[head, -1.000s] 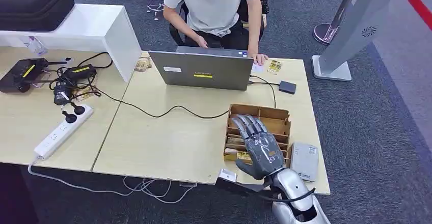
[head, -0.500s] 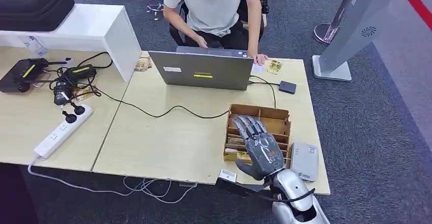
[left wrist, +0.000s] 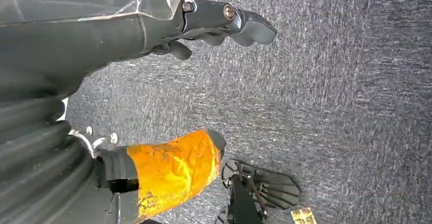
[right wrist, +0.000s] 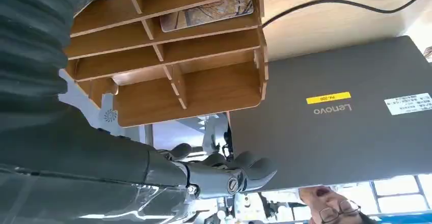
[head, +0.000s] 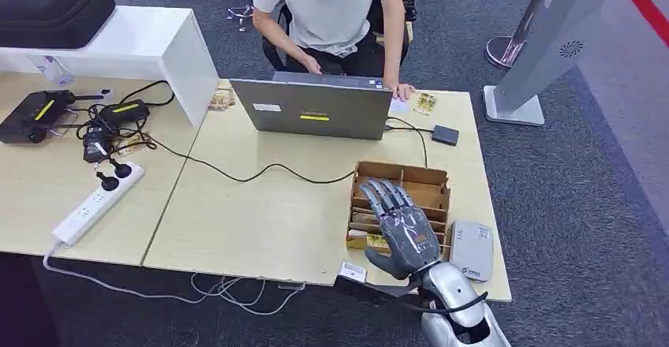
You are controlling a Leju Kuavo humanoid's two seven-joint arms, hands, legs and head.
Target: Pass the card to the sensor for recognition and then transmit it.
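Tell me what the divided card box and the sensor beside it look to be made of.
Card box: thin unpainted wood, probably plywood, matte tan with darker cut edges and slotted dividers. Sensor: likely moulded plastic, smooth light grey with rounded corners and a small printed mark.

pale wood-grain table (head: pixel 260 221), brown wooden rack (head: pixel 422 183), matt grey plastic laptop (head: pixel 312 110).

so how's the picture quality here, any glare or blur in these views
Head view: even light, sharp, soft shadows under the laptop. Left wrist view: shiny glare on the orange-wrapped thumb of the left hand, carpet sharp. Right wrist view: right hand close and soft, bright background washed out behind it.
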